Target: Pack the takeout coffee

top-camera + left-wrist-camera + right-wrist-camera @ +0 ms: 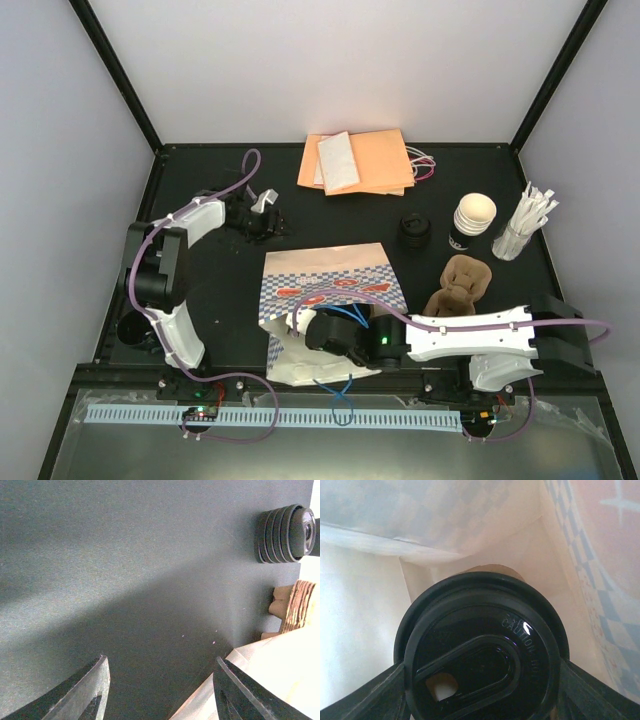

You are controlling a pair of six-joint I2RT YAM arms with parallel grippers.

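Note:
The takeout coffee shows in the right wrist view as a round black lid (480, 650) with a sip hole, brown cup wall behind it, inside the paper bag (365, 625). My right gripper (482, 695) is shut on the cup, one finger on each side of the lid. From above, the white bag with blue checks (330, 285) lies on its side mid-table, and my right gripper (312, 330) reaches into its near-left mouth; the cup is hidden there. My left gripper (255, 215) is open and empty at the back left, over bare table (160, 690).
Orange envelopes (355, 162) lie at the back. A stack of black lids (415, 232), a stack of cream cups (472, 220), a holder of white sticks (525, 225) and a brown pulp carrier (460, 285) stand at the right. The left wrist view shows the lids (287, 532) and a bag corner (270, 680).

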